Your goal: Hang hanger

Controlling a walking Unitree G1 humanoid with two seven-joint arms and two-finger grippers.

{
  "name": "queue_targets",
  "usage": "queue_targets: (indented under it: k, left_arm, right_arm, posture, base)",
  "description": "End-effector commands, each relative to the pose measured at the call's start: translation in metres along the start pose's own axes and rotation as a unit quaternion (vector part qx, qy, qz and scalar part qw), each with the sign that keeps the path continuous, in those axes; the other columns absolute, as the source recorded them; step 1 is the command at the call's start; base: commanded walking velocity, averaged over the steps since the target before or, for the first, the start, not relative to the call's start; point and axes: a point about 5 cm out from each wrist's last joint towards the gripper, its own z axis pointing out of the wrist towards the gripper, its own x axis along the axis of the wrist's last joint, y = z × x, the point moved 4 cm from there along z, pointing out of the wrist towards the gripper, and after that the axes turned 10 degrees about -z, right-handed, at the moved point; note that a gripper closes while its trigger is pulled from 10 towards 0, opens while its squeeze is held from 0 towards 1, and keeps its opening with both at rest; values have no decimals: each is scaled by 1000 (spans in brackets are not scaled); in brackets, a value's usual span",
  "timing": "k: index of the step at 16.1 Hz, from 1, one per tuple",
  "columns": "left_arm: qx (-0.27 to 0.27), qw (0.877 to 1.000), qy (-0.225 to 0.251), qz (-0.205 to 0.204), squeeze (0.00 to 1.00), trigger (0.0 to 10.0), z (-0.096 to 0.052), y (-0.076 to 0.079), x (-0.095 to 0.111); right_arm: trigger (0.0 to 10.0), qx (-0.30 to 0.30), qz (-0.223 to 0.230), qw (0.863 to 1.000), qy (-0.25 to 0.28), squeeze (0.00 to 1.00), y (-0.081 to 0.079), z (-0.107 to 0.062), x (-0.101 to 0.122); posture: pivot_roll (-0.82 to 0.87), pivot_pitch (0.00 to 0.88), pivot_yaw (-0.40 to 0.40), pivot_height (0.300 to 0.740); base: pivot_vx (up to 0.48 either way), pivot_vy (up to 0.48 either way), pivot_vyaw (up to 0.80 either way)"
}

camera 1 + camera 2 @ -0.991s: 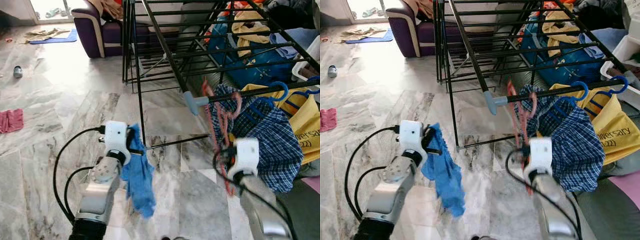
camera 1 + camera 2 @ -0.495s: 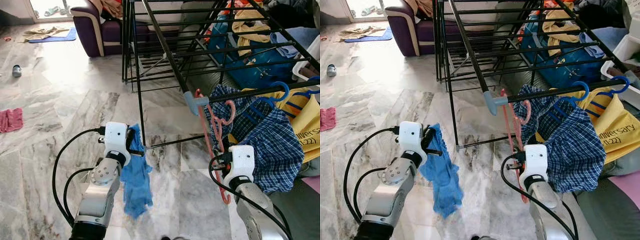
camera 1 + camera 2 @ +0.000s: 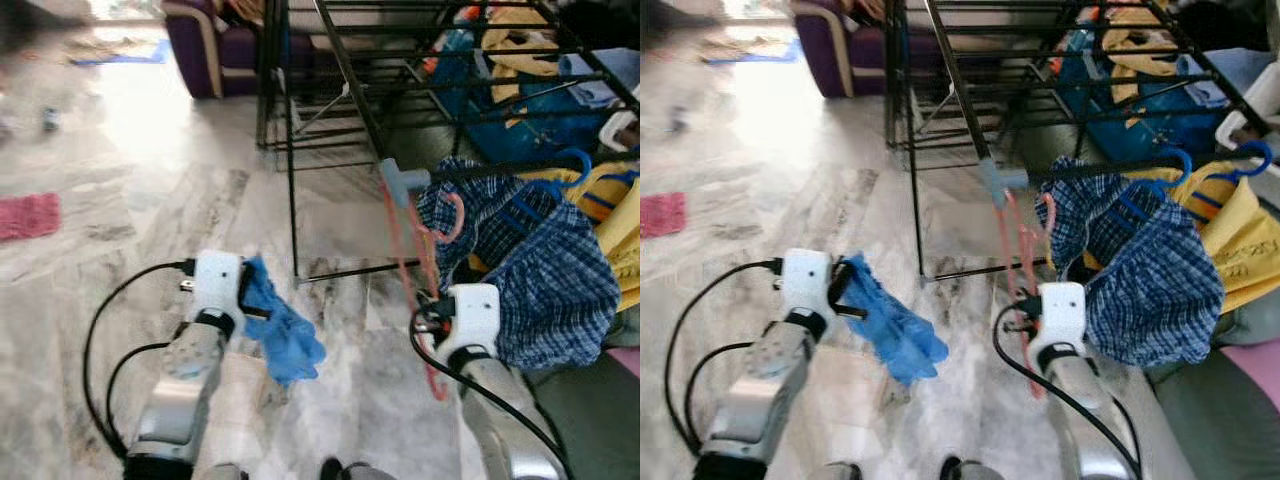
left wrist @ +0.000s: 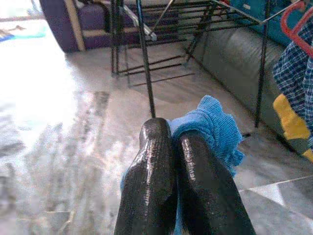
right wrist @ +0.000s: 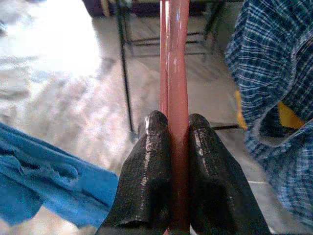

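Now the right gripper [image 5: 171,128], clamped on the red hanger [image 3: 408,262], has brought its hook beside the rack [image 3: 420,180] rail's end, nearly hung, while the left gripper [image 4: 172,147] stays pinching a blue cloth [image 3: 282,328].

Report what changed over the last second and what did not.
The red hanger in the right gripper now has its hook at the rack bar, beside the plaid shirt. The camera shifted too. The left gripper stays shut on the blue cloth.
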Motion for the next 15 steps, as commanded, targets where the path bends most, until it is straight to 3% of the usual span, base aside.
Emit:
queue_targets:
  k: [1,7,10,11,15]
  left_arm:
    - [-13,1000,7,4,0,10000,-2,8,3]
    - [-26,1000,4,12,0,10000,-5,13,1]
    - [-20,1000,-5,22,0,10000,-18,3,-3]
    - [-16,999,-13,29,0,10000,-24,-2,-7]
    - [-9,999,5,36,0,10000,-18,-5,6]
  right_arm:
    - [10000,-13,1,1000,-1,0,6,-2,-1]
    - [10000,-26,15,1000,1,0,5,8,-4]
    - [10000,-36,18,999,4,0,9,11,-4]
    - [10000,-51,20,998,13,0,18,12,-2]
    - [10000,-39,36,998,32,0,11,22,7]
  posture:
    - [39,101,-83,740]
    - [74,34,-56,740]
    - [68,5,-29,740]
    - [87,0,-28,740]
    - [110,8,-36,740]
  base:
    - [-345,0,0]
    - [-362,0,0]
    - [-386,0,0]
    - [-386,0,0]
    - [-397,0,0]
